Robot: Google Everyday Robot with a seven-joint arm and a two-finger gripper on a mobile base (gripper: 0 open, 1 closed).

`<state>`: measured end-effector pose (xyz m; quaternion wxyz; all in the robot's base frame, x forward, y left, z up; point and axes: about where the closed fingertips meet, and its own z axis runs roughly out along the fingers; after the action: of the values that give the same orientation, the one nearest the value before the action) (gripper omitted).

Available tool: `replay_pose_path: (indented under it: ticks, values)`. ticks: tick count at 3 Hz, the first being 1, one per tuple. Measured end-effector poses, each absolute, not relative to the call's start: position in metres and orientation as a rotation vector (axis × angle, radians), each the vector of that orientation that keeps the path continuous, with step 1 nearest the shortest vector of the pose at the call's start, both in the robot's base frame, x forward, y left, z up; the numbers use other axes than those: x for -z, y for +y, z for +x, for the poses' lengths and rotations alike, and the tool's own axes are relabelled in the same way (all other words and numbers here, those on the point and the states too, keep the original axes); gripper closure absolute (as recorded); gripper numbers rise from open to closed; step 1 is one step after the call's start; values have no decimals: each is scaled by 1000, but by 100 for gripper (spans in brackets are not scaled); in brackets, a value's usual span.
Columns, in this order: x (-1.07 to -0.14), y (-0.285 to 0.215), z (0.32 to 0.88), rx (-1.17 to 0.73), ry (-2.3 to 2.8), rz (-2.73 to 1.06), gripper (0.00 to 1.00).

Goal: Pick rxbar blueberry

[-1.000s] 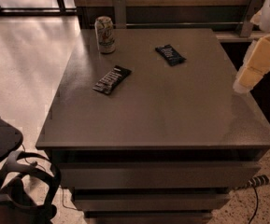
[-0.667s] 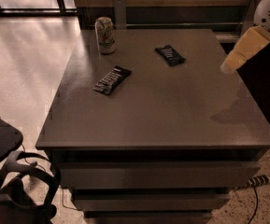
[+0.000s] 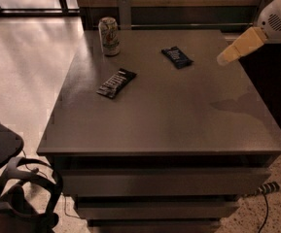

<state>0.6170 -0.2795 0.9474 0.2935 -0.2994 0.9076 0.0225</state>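
While the can (image 3: 109, 36) guards the back-left corner and the longer black bar (image 3: 116, 83) lies left of centre, the rxbar blueberry (image 3: 177, 57) sits near the back edge. The gripper (image 3: 223, 58) hangs by the right edge, open or closed I can't tell. Overreach leftward and it could grab the wrong bar!

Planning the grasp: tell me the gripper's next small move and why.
Probably ease the gripper down toward the small flat dark blue snack bar: the gripper hangs above the grey table near its edge, apart from the bar, which lies untouched.
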Motion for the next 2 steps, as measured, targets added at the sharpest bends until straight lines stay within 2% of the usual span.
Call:
replay_pose_path:
  ticks: [2]
  values:
    - [-936, -266, 631, -55, 2389, -787, 0]
